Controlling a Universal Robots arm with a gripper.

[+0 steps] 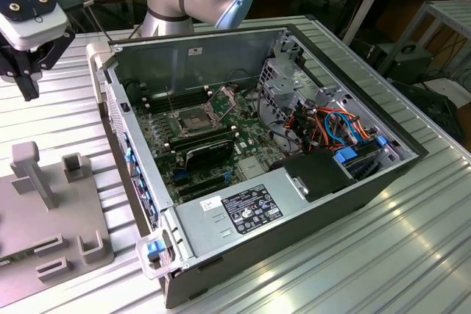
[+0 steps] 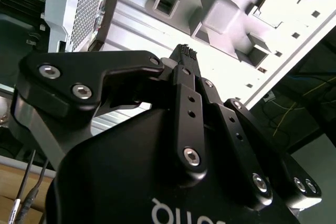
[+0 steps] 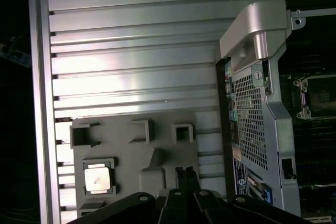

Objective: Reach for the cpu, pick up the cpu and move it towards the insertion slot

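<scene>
The gripper (image 1: pixel 29 87) is seen with its two black fingers brought together, so that almost no gap is left between the tips. Nothing is held and nothing is touched by them. The same narrow state is shown in both wrist views (image 2: pixel 184 52) (image 3: pixel 184 172).

The cpu (image 3: pixel 98 177) is placed flat in a square holder on the grey fixture plate (image 3: pixel 157 124), below the gripper and near its fingertips, but clearly apart from them. Its silvery top is turned upward.

The insertion slot (image 1: pixel 193 118) is found well apart from the gripper, inside the open computer case (image 3: pixel 252 103). Its metal retention plate is raised, and the dark centre is uncovered. The case and the fixture plate are both set on the ribbed aluminium table (image 1: pixel 383 255).

A part of white lettering is seen on the gripper's black body (image 2: pixel 184 213), cut by the edge. A black and white label (image 1: pixel 250 207) is fixed on the grey power supply box, far from the gripper. What is printed on it cannot be told.
</scene>
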